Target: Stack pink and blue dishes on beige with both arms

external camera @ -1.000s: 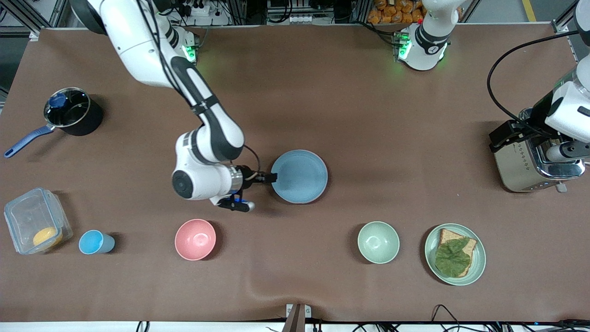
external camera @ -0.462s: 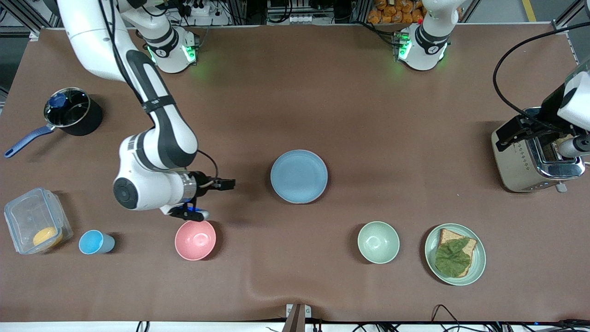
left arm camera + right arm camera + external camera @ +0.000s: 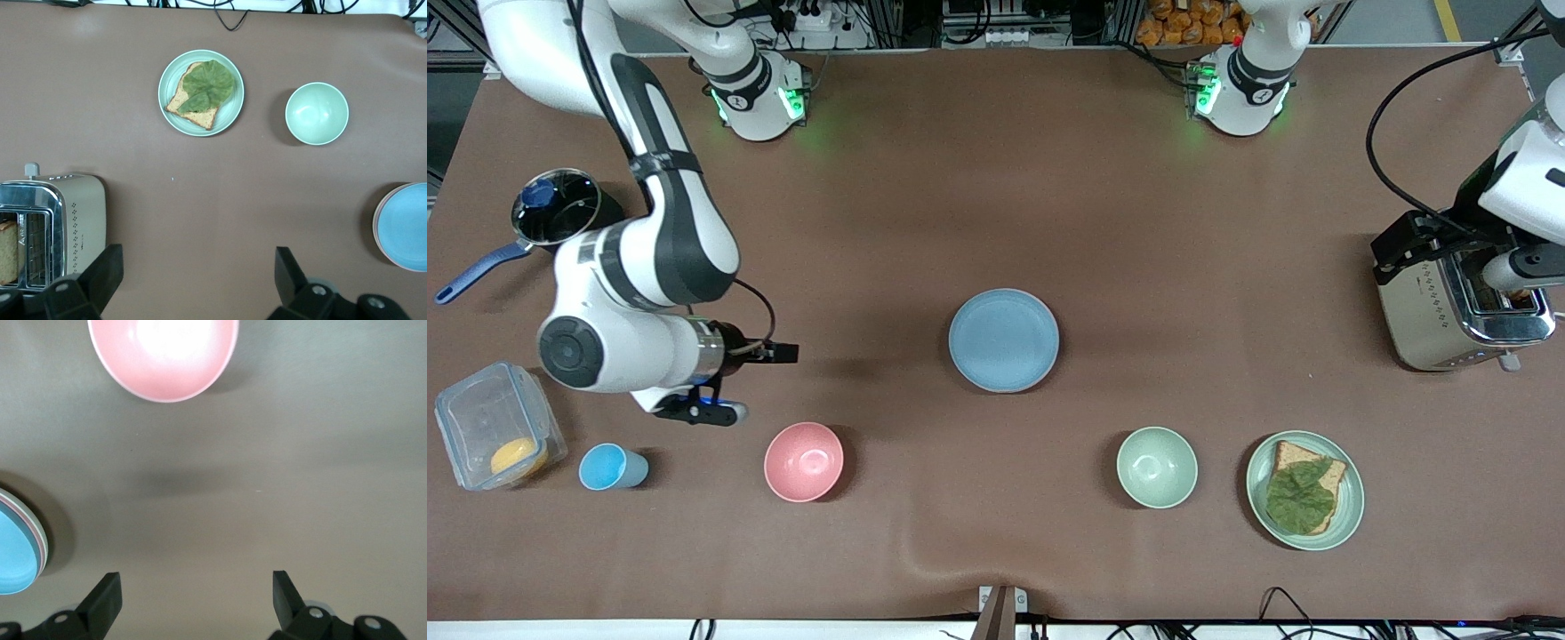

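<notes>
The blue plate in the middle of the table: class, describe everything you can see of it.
The blue plate is round, flat, matte light blue, with a low raised rim. It lies level on top of a stack: the wrist views show pink and beige edges just beneath it. The stack rests on the brown table cover. No gripper touches it.

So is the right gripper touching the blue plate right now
Apart. The front view shows the right gripper over bare table with a wide stretch of brown cloth between it and the blue plate; the right wrist view shows its open fingers holding nothing.
</notes>
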You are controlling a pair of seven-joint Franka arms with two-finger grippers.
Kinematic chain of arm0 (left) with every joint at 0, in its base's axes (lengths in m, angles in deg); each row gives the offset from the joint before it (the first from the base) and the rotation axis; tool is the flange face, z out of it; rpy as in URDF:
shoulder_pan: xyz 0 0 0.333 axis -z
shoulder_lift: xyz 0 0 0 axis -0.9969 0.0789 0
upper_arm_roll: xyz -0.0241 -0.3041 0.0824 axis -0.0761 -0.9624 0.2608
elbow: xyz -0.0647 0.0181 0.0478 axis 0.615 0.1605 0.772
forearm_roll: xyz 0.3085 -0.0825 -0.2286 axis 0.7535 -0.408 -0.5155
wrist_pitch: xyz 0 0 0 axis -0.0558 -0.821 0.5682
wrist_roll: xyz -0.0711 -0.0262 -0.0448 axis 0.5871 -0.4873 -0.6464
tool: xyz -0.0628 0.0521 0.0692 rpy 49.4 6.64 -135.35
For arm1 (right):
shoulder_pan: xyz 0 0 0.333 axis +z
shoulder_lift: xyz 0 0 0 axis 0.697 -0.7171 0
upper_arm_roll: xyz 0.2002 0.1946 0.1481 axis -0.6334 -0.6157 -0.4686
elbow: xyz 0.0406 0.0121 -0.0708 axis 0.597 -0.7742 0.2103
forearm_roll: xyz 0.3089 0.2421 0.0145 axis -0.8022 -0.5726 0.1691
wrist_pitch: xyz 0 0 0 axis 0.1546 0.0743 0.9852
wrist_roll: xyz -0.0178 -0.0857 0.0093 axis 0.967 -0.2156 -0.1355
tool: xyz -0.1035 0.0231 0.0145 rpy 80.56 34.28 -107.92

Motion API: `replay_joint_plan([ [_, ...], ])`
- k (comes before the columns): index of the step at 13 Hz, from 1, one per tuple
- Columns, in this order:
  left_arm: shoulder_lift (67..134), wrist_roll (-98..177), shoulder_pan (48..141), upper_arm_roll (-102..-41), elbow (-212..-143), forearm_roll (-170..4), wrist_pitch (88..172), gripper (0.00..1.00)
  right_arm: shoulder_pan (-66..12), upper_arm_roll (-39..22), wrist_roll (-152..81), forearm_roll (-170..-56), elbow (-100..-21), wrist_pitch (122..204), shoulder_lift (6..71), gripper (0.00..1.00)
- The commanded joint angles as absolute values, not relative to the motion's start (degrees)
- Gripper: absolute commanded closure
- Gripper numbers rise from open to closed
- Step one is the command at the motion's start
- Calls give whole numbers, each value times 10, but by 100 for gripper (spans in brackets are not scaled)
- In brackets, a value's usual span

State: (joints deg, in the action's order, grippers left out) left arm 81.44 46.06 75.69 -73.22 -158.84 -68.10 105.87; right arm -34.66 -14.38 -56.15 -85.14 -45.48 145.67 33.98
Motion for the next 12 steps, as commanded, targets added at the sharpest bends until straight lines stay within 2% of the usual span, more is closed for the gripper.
replay_joint_plan([
  [1,801,427,790,-675,-1594,-703,1043,0,-395,-152,-562,-829,-471,1440,399,0],
  [3,802,426,819,-635,-1597,-732,1032,0,-412,-151,-563,-828,-495,1438,446,0],
  [8,800,427,818,-646,-1594,-728,1027,0,-451,-152,-516,-762,-515,1432,525,0],
  [12,805,425,813,-645,-1605,-728,1025,0,-474,-152,-494,-760,-517,1405,590,0],
])
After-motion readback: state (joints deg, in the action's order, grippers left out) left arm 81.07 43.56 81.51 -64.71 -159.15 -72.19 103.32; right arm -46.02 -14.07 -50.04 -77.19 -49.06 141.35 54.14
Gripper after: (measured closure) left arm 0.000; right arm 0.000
